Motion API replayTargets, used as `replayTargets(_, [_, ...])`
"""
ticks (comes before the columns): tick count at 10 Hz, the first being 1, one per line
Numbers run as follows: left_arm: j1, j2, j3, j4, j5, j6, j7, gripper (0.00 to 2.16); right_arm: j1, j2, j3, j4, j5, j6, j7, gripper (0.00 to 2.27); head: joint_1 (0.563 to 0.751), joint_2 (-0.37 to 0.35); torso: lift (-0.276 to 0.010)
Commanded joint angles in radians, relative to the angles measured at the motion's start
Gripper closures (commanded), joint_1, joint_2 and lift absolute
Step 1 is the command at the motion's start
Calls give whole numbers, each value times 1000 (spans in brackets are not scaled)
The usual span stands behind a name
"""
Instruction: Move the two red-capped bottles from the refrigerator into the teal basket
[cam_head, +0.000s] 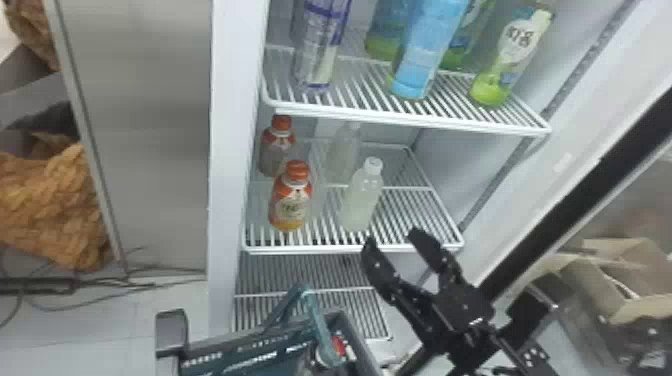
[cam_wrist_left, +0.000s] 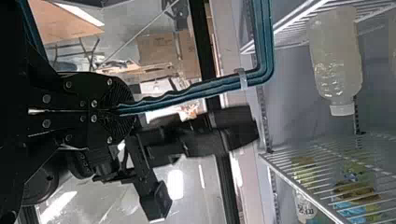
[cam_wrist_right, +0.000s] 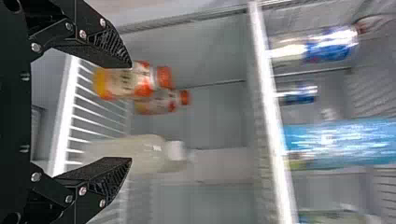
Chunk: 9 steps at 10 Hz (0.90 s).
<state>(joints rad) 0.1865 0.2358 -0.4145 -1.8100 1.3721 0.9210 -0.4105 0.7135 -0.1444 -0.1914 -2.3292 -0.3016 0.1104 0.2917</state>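
Crowding worries me most: my black right hand (cam_head: 392, 237), fingers apart, hangs near the white wire shelf (cam_head: 320, 249), and a sideways sweep could topple the cloudy white-capped bottle (cam_head: 361, 202) beside the front red-capped, orange-labelled bottle (cam_head: 291, 202). Its red-capped twin (cam_head: 276, 150) stands behind (the awkward one), where a deep reach might nudge it over. My left hand (cam_wrist_left: 123, 110) is clamped on the teal handle (cam_wrist_left: 187, 95); a tug could tilt the dark teal basket (cam_head: 227, 359) during a drop.

The right tool (cam_head: 392, 236), toward four o'clock in the head view, was matte black, its flat fingers (cam_wrist_right: 100, 173) ridged inside. Silvery screws (cam_wrist_right: 36, 47) dotted its links and the black left tool (cam_wrist_left: 127, 111).
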Motion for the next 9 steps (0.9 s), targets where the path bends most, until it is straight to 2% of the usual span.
replayTargets(1, [-2, -1, -6, 0, 0, 9, 1, 1127, -19, 0, 12, 36, 2, -101, -16, 351, 695, -350, -228])
replayTargets(6, [2, -1, -10, 0, 2, 17, 1, 1127, -68, 16, 90, 171, 14, -341, -186, 346, 695, -350, -228])
replayTargets(7, [2, -1, -10, 0, 0, 21, 1, 1127, -80, 16, 106, 183, 36, -348, -220, 346, 695, -350, -228])
replayTargets(9, [5, -3, -6, 2, -4, 31, 2, 1127, -93, 17, 108, 222, 54, -348, -223, 344, 695, -350, -228])
